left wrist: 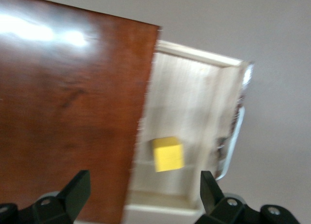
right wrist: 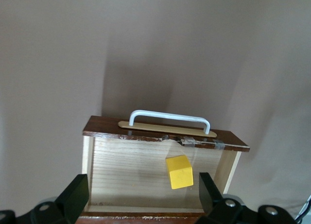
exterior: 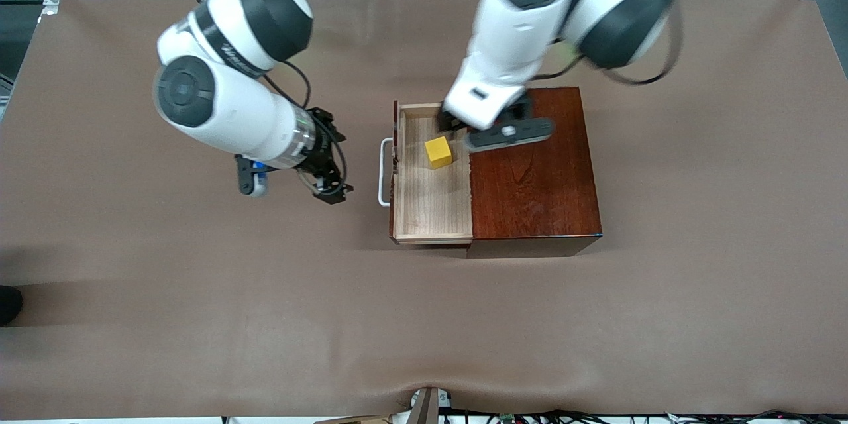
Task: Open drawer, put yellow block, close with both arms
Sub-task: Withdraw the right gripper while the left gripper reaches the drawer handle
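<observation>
The drawer [exterior: 430,205] stands pulled out of the dark mahogany box [exterior: 536,172], its white handle [exterior: 383,172] toward the right arm's end of the table. The yellow block [exterior: 438,152] lies loose on the drawer floor, near its wall farther from the front camera. My left gripper [exterior: 454,124] hangs open over that end of the drawer, high above the block [left wrist: 168,154], holding nothing [left wrist: 146,185]. My right gripper [exterior: 329,185] is open and empty above the table beside the handle. The right wrist view shows the drawer [right wrist: 131,170], the handle [right wrist: 170,118] and the block [right wrist: 179,171] between its spread fingers [right wrist: 143,187].
The brown table cover [exterior: 199,318] stretches all round the box. The box top [left wrist: 68,102] is glossy and bare. Cables and a fitting sit at the table edge nearest the front camera [exterior: 430,404].
</observation>
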Tool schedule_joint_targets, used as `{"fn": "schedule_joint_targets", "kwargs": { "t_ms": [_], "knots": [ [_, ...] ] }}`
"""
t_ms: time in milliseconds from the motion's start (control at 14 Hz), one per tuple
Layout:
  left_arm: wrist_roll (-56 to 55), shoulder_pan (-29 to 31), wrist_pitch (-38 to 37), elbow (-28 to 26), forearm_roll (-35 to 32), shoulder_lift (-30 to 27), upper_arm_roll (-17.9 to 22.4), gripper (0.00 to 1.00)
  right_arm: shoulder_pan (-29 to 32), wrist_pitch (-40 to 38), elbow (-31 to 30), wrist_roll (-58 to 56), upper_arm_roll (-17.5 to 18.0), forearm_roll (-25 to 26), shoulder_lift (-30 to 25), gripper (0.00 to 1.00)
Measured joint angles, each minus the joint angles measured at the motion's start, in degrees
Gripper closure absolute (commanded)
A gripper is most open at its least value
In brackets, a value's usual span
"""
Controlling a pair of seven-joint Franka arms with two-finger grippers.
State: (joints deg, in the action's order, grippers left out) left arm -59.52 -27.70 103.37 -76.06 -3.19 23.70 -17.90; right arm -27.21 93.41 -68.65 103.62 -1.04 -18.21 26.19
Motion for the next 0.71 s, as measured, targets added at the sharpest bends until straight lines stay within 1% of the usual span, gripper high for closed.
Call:
{"fn": "schedule_joint_targets", "kwargs": {
  "t_ms": [143,214,429,500,714],
  "knots": [
    [-8.7,-5.2,6.7,2.3,-0.6,5.4,2.0,0.00,0.8,-2.0,0.0,-4.1,-0.1,0.0,-1.0,0.00],
    [-11.9,-8.3,9.3,3.5,-0.6,7.7,4.2,0.00,1.5,-3.2,0.0,-5.5,-0.1,0.0,-1.3,0.00],
    [-18.8,-19.5,14.1,8.1,-0.6,13.5,13.6,0.00,4.5,-5.0,0.1,-12.6,-0.2,0.1,-2.4,0.00],
    [-21.1,-22.2,15.0,9.8,-0.6,15.0,15.7,0.00,5.2,-5.3,0.1,-14.9,-0.2,0.1,-3.0,0.00],
    [-26.9,-25.7,19.5,12.3,-0.6,18.5,17.7,0.00,7.9,-7.2,0.1,-18.8,-0.3,0.2,-4.3,0.00]
  ]
}}
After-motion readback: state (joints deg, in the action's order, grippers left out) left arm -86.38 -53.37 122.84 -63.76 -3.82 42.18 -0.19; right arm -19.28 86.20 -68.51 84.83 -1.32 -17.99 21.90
